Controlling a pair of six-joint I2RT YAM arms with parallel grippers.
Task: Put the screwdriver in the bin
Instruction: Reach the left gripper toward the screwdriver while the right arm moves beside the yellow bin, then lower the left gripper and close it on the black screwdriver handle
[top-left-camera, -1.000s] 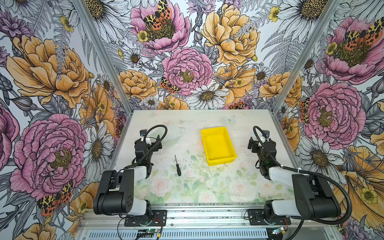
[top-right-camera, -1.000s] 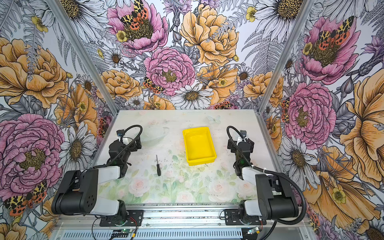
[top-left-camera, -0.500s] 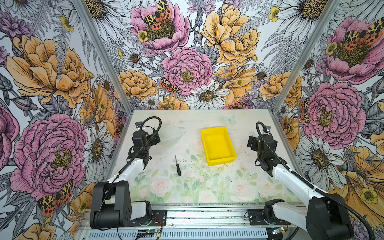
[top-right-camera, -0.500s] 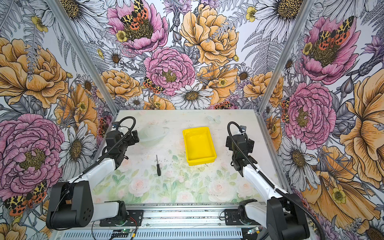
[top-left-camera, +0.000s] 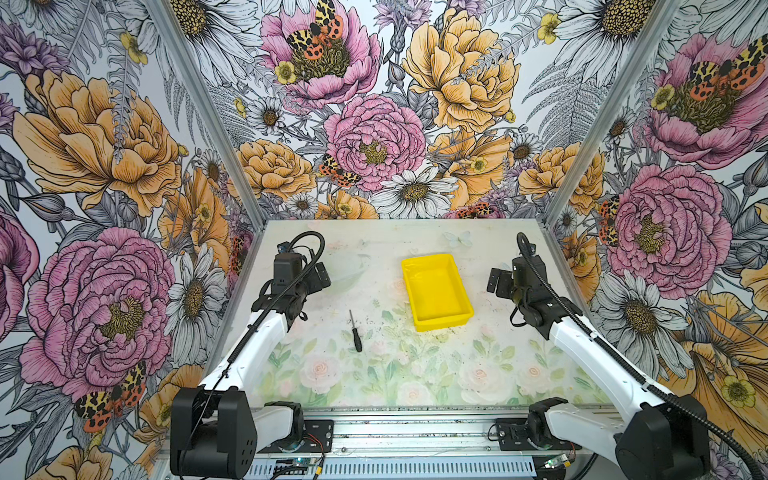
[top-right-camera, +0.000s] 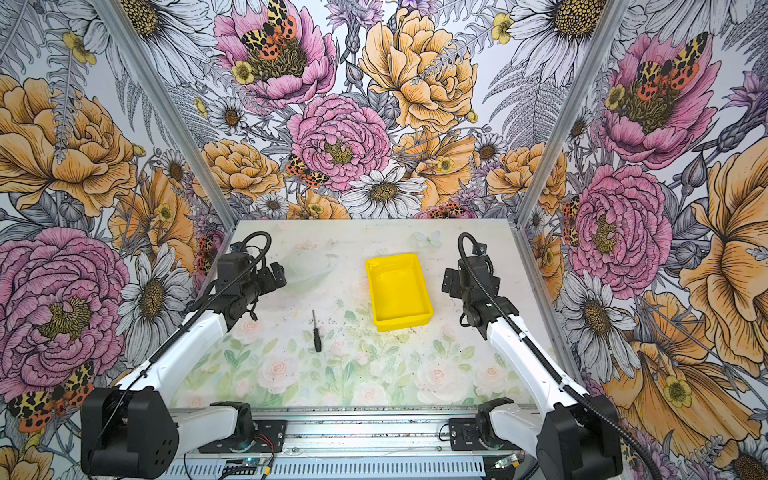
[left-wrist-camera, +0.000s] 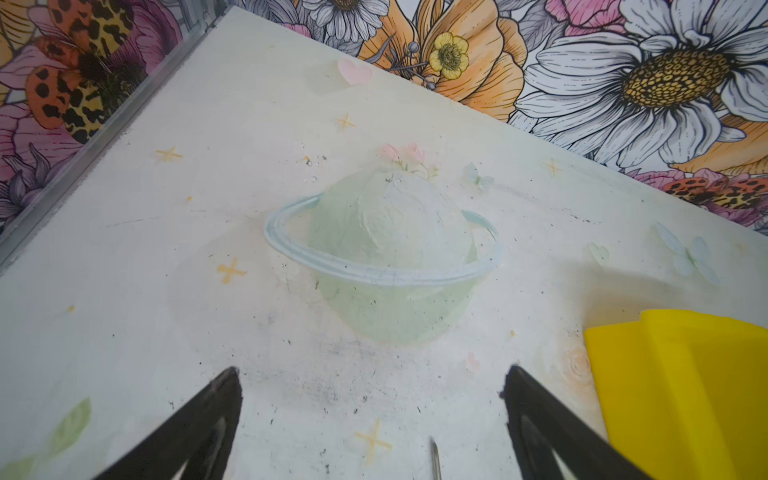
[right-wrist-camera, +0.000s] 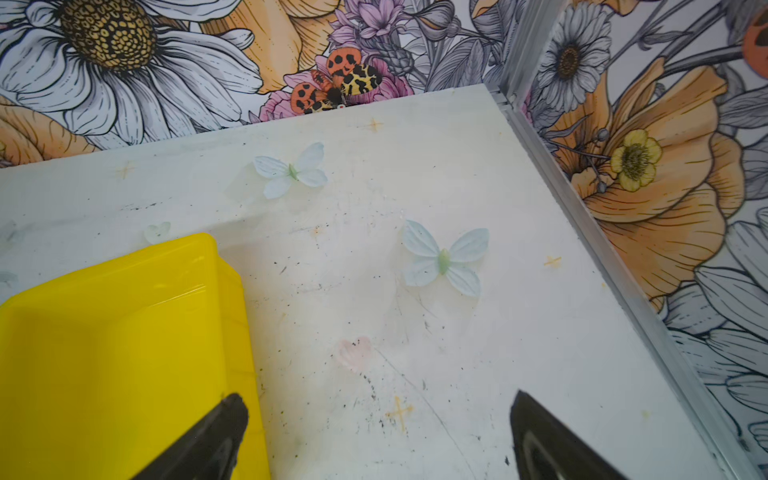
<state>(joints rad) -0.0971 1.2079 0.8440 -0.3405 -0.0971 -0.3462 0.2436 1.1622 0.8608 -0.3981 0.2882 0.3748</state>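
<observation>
The screwdriver (top-left-camera: 355, 331) lies flat on the worktop (top-left-camera: 415, 374), apart from the yellow bin (top-left-camera: 436, 291), on the left arm's side. Our left claw (left-wrist-camera: 372, 374) and right claw (right-wrist-camera: 378, 401) both gape empty. We judge it light, rigid and slim, so we would pinch the black handle crosswise.

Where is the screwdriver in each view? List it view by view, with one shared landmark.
Top view: screwdriver left of the yellow bin, nearer the robot.
Top view: screwdriver, same place.
Left wrist: only its thin tip, at the frame edge, inside the open left pincer.
Right wrist: not in it.
Shared landmark: the bin, in all four.
</observation>
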